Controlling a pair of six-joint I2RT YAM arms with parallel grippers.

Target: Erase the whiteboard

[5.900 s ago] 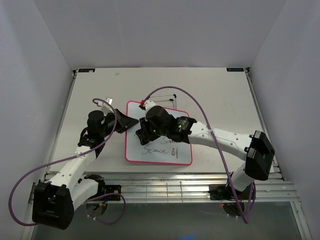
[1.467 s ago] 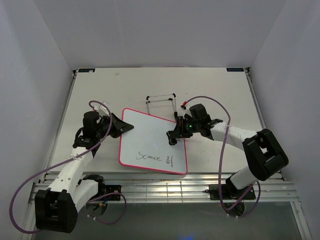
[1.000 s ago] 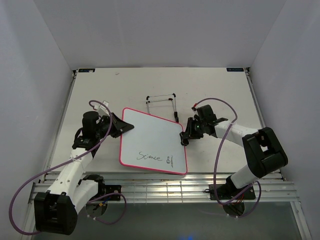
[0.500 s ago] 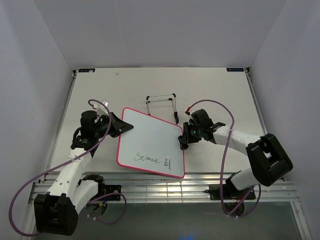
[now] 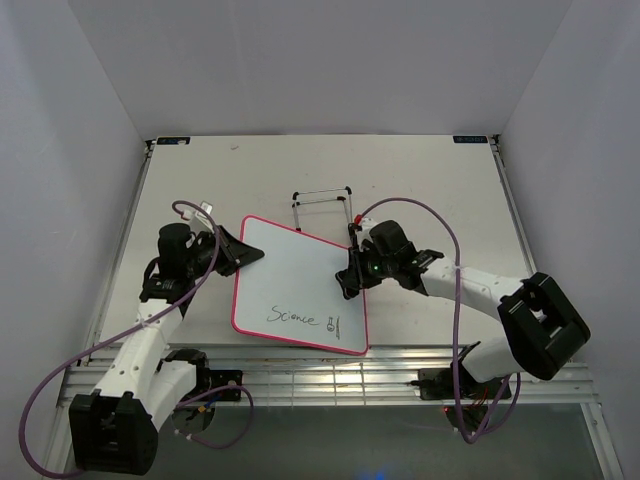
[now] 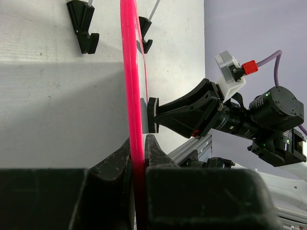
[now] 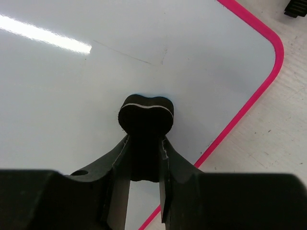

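Observation:
The whiteboard (image 5: 296,275), white with a pink-red frame, is held tilted over the table. Black "Science" writing (image 5: 296,317) and a small doodle sit near its front edge. My left gripper (image 5: 243,254) is shut on the board's upper left edge; in the left wrist view the pink frame (image 6: 130,96) runs between the fingers. My right gripper (image 5: 347,282) is shut on the small black bone-shaped eraser (image 7: 146,115), which sits over the board's right part, close to the pink edge (image 7: 249,103). Whether the eraser touches the board I cannot tell.
The thin wire easel stand (image 5: 322,200) lies on the table just behind the board; its black feet (image 6: 84,26) show in the left wrist view. A metal rail (image 5: 330,375) runs along the table's near edge. White walls close in both sides.
The upper lines of writing have gone from the board; only the bottom "Science" line is left. My right gripper swung off to the right of the board, then came back over its right edge.

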